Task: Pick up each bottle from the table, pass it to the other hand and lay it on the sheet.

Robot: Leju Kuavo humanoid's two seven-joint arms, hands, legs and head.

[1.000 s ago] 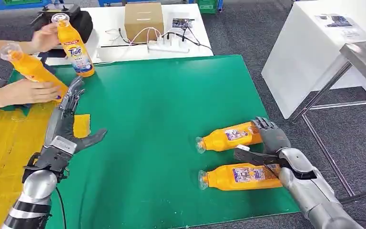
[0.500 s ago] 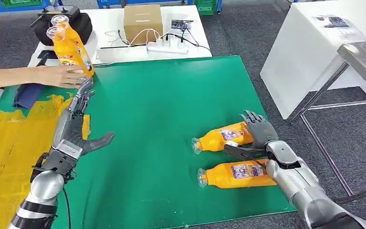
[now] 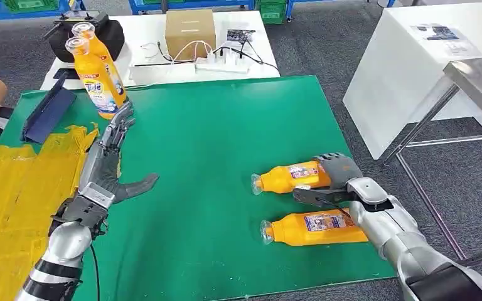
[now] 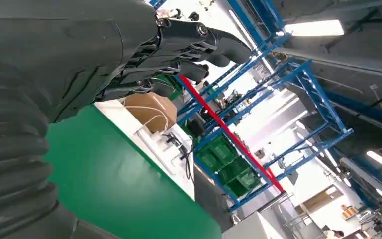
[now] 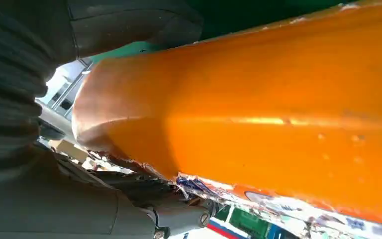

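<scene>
Right hand (image 3: pixel 331 179): fingers curled over base of far lying bottle (image 3: pixel 287 177).
Near lying bottle (image 3: pixel 314 227): on green mat (image 3: pixel 226 138), right side.
Left hand (image 3: pixel 108 164): fingers spread, holding nothing.
Yellow sheet (image 3: pixel 12 194): left.

The right hand (image 3: pixel 336 179) is over the far bottle's (image 3: pixel 289 177) base; it grips the bottle.
</scene>
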